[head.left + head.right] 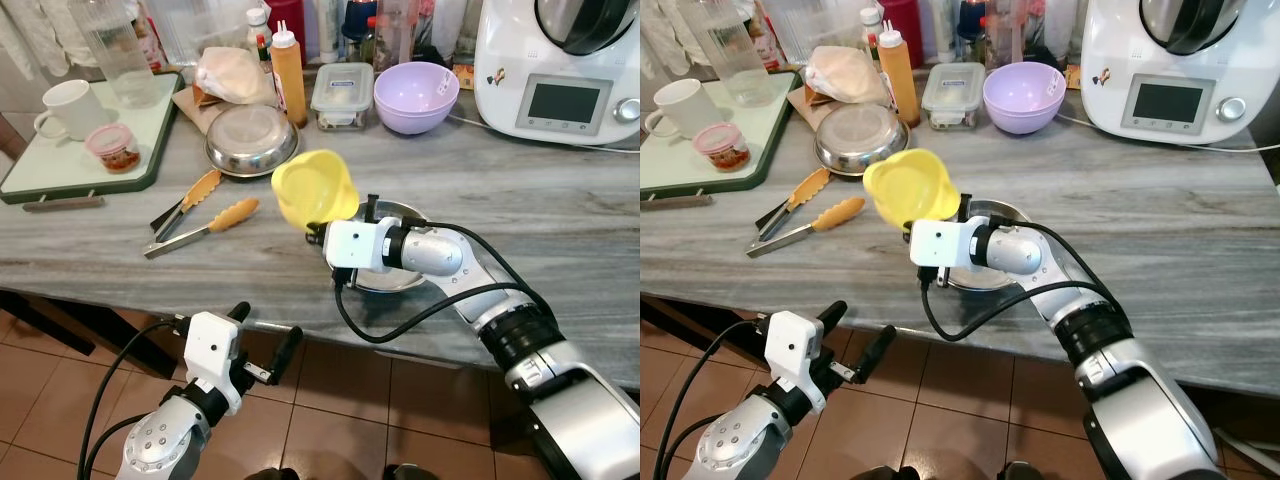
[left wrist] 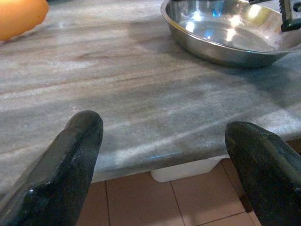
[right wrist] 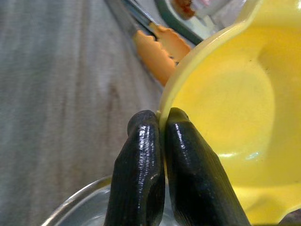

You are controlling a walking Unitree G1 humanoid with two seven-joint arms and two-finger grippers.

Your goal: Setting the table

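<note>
- I judge the table setting to be at an early stage: I have one dish in hand and nothing I can see is laid out as a place setting yet.
- My right end effector (image 1: 316, 232) has its two fingers (image 3: 141, 155) pressed together on the rim of the yellow bowl (image 1: 314, 187), pinching it and holding it tilted in the air above the grey surface (image 1: 560, 210).
- The yellow bowl looks empty in the right wrist view; its inside is bare and glossy.
- Directly below and behind that wrist sits a steel bowl (image 2: 230, 33) on the surface near the front edge; from the left wrist view it holds nothing but reflections.
- My left end effector (image 1: 262, 352) hangs just in front of the front edge of the surface over the tiled floor (image 1: 330, 400), fingers spread wide apart and gripping nothing.
- Further back, a second steel dish (image 1: 251, 138) lies by a squeeze bottle (image 1: 288, 75); I cannot tell whether anything is in it.
- The lilac bowl (image 1: 416, 95) at the back appears empty, and the lidded clear box (image 1: 341, 94) beside it is too unclear to read.
- On the green tray (image 1: 60, 170) stand a white mug (image 1: 72, 108) and a small pink-lidded tub (image 1: 112, 146) with something reddish inside.
- Orange-tipped tongs (image 1: 200, 212) lie loose on the surface, near the yellow bowl.
- What is left, as I see it: carry the yellow bowl to its place, set it down, then fetch the remaining pieces.
</note>
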